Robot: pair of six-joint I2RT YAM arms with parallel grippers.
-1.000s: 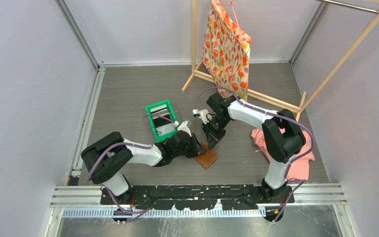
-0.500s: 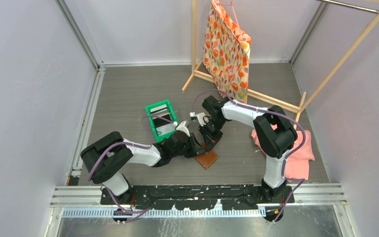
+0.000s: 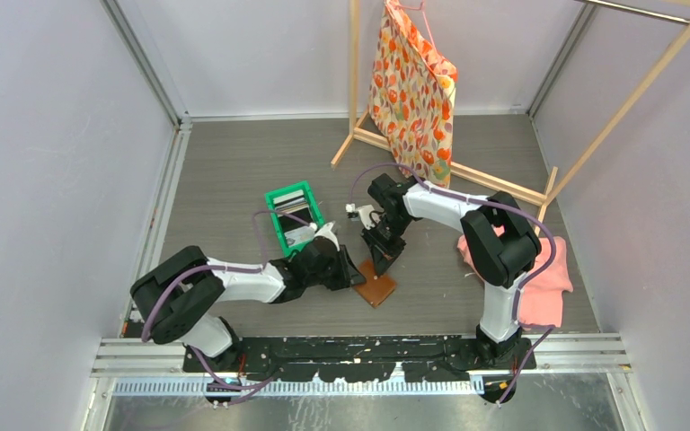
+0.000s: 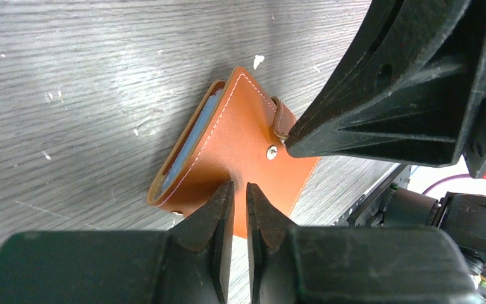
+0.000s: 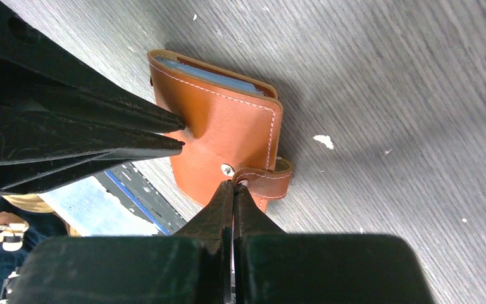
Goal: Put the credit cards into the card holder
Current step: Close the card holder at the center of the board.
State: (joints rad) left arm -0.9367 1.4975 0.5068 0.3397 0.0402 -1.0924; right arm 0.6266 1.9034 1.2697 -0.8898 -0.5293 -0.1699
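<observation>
The brown leather card holder [image 3: 376, 288] lies folded on the table, its light-blue lining showing at the edge [image 4: 190, 142]. My left gripper [image 4: 239, 185] has its jaws a narrow gap apart with nothing between them, and its tips rest on the cover [image 5: 228, 126]. My right gripper [image 5: 233, 183] is shut, with its tips against the end of the snap tab [image 5: 266, 180] beside the metal stud. From above, the two grippers [image 3: 352, 274] [image 3: 383, 258] meet over the holder. Grey and dark credit cards [image 3: 298, 235] sit in a green bin.
The green bin [image 3: 280, 199] stands just behind my left wrist. A wooden rack [image 3: 467, 171] with a patterned cloth on a hanger fills the back right. A pink cloth [image 3: 548, 287] lies by the right arm's base. Walls close in on both sides.
My right gripper has come down a little toward the card holder. The left arm's elbow has swung out to the left. The card holder has stayed put.
</observation>
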